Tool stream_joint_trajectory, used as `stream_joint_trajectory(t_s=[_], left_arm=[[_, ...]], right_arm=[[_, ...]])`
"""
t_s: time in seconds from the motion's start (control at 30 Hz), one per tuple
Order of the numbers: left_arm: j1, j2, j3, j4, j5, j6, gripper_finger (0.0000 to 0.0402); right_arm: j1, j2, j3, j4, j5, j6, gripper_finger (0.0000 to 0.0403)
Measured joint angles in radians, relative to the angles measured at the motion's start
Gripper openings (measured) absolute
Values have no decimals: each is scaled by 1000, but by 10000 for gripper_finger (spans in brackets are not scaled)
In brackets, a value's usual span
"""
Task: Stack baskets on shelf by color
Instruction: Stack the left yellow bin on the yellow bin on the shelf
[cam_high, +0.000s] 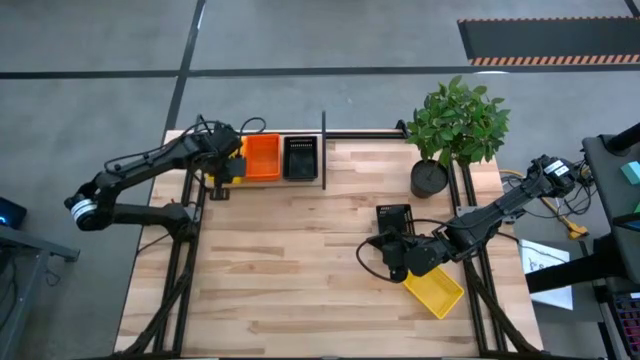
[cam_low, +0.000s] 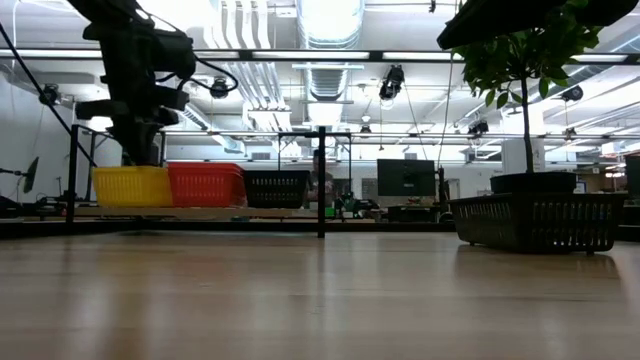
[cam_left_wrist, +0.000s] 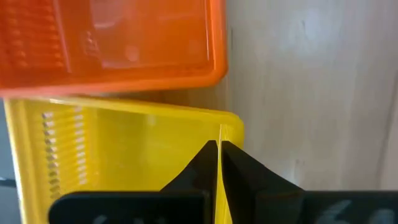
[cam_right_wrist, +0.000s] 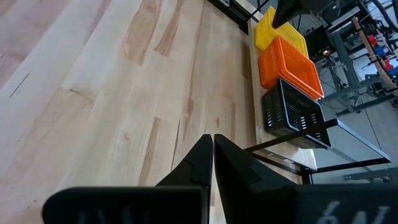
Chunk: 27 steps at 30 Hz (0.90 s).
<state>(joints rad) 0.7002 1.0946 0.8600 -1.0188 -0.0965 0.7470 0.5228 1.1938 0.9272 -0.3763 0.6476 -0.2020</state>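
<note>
On the shelf (cam_low: 260, 212) at the table's far edge stand a yellow basket (cam_low: 130, 187), an orange basket (cam_high: 263, 157) and a black basket (cam_high: 300, 158), side by side left of the upright divider post (cam_high: 323, 150). My left gripper (cam_high: 228, 165) is over the yellow basket, shut on it. My right gripper (cam_high: 392, 255) hovers shut over the table's right half, between a second black basket (cam_high: 393, 217) and a second yellow basket (cam_high: 435, 290), touching neither. Both of those rest on their bases on the tabletop. My left gripper (cam_left_wrist: 220, 144) pinches the yellow basket's side wall at its rim (cam_left_wrist: 221, 132), near a corner, with one finger inside the basket and one outside. The fingers come from above, pointing down. The basket stands upright with its base on the shelf board, next to the orange basket.
A potted plant (cam_high: 455, 125) in a black pot (cam_high: 430, 178) stands at the table's far right, behind the second black basket. The slatted tabletop (cam_high: 290, 270) spreads bare between the arms. Beyond the shelf the room holds desks and equipment.
</note>
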Motion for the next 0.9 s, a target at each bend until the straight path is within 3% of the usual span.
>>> stream_joint_trajectory(t_s=[0.5,0.7,0.9], left_arm=[[-14,-72,39,25,3,-61,5],[-13,-81,-14,-11,4,-62,5],[-14,-42,-37,83,6,-105,5]], right_arm=[[0,0,0,0,0,0,9],[0,0,0,0,0,0,9],[0,0,0,0,0,0,9]])
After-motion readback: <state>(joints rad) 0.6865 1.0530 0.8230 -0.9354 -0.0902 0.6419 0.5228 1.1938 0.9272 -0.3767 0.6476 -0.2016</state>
